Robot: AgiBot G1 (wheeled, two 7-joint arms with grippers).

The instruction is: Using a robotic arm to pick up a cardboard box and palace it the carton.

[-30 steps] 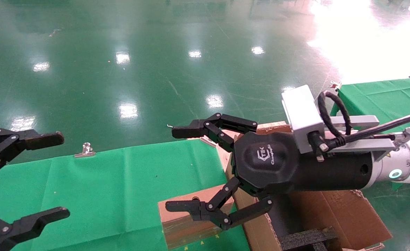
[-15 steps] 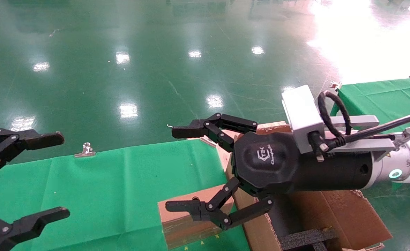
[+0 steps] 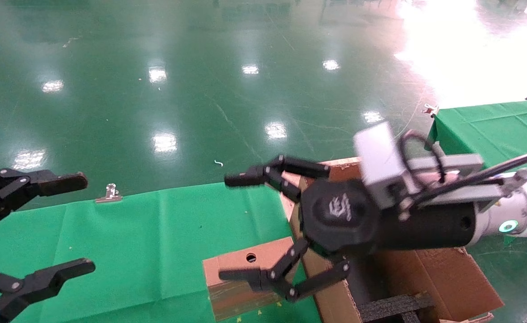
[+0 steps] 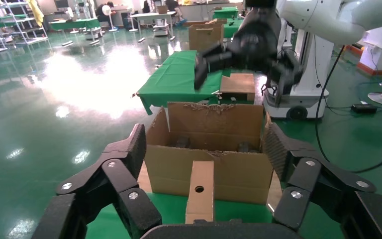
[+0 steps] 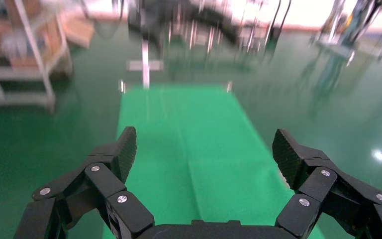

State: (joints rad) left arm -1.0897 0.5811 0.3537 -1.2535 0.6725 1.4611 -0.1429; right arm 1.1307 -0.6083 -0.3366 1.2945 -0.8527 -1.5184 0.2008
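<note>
We hold the right end effector (image 3: 241, 226) spread above the small box (image 3: 241, 280) (beside the carton (image 3: 442, 278)) to straddle it; left end effector (image 3: 72, 224) is spread but starting to close.

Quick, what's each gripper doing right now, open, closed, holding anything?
Left gripper: open, empty, over the green cloth's left end.
Right gripper: open, empty, raised above the cardboard box beside the carton.
</note>
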